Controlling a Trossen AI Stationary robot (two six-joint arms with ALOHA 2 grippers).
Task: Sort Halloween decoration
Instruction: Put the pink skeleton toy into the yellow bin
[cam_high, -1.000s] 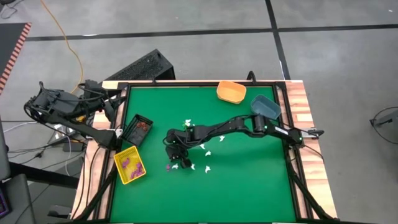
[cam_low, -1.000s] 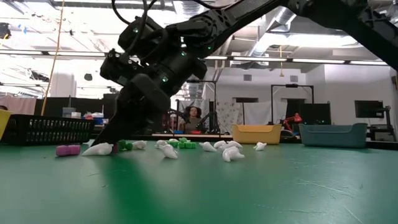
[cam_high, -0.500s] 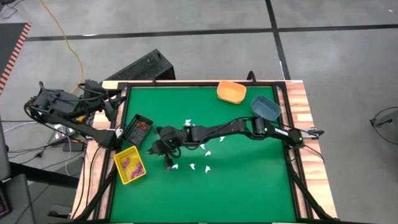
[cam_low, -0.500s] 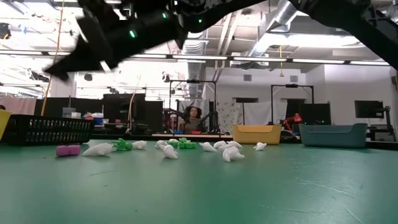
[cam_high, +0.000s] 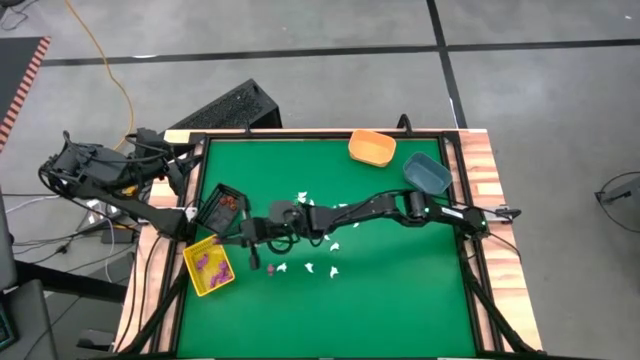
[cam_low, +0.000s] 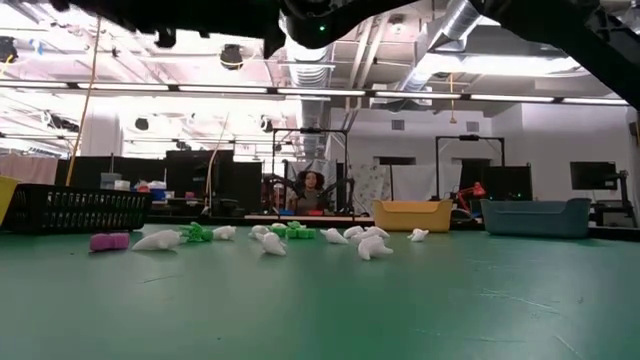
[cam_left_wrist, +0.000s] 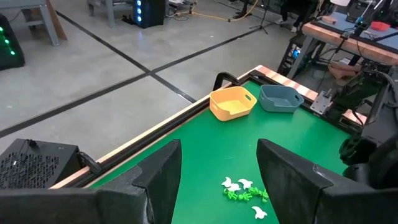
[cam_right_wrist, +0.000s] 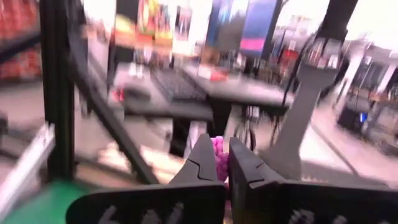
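White, green trinkets (cam_low: 270, 240) scattered mid-table, purple trinket (cam_right_wrist: 219, 155) pinched aloft

On the green table (cam_high: 380, 290), an orange bin (cam_high: 371, 148) and a blue bin (cam_high: 427, 172) sit near one corner. A black bin (cam_high: 221, 208) and a yellow bin (cam_high: 208, 266) lie at the opposite edge. A person (cam_low: 312, 187) sits in the room beyond.

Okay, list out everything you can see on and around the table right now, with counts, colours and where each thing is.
Yellow bin: one, table's left edge, purple trinkets inside.
Black bin: one, just beyond the yellow one, reddish pieces inside.
Orange bin: one, far edge.
Blue bin: one, beside the orange bin.
White trinkets: several, loose mid-table.
Green trinkets: a small cluster among the white ones.
Purple trinket: one, lying loose on the mat.
Pink-purple trinket: one, pinched in the right gripper.
Person: one, in the room behind.
Right gripper: shut, near the yellow bin.
Left gripper: open, off the table's left side.
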